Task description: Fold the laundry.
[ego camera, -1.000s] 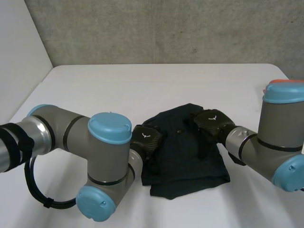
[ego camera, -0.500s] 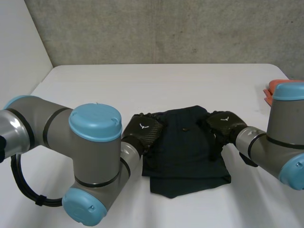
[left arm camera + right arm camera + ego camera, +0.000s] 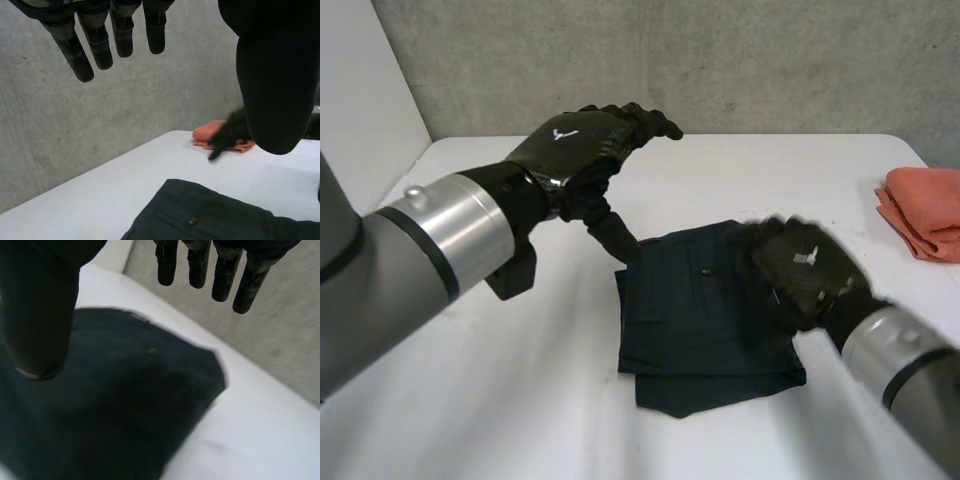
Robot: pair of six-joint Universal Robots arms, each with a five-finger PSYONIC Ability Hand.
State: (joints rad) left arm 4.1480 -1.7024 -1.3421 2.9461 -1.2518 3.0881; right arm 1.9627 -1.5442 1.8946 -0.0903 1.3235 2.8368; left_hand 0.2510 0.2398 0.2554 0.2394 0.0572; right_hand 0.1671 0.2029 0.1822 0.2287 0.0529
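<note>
Where the dark pants (image 3: 705,320) are: flat on the white table (image 3: 720,170), folded into a rough square, pocket (image 3: 172,223) and button (image 3: 189,221) facing up. They sit right under my right hand (image 3: 805,270) and low down below my left hand (image 3: 575,150), off its thumb side.
Left hand: up in the air over the pants' far corner on my left. Fingers (image 3: 80,60) straight and spread, thumb (image 3: 270,75) hanging well apart from them, nothing in it.
Right hand: low over the pants' right edge, fingers straight, thumb out to the side, gripping nothing. Can't tell if the palm actually touches the fabric.
Orange cloth (image 3: 920,215): folded, well out past my right hand, apart from the pants.
How far along: nearly done with the pants, I'd guess. A layer sticks out along the near edge, so the fold looks a bit off.
How they'll handle: soft and light, by the look of it. Several layers are stacked, so they'll probably flop, and the layers will likely slide over each other if I lift just one. Not fragile.
Where I'd grab: the two corners of one edge, one per hand, pinching through all the layers between thumb and fingers. The seams and pocket side look thicker, so there's more to hold there. A grab in the middle would just bunch it up.
</note>
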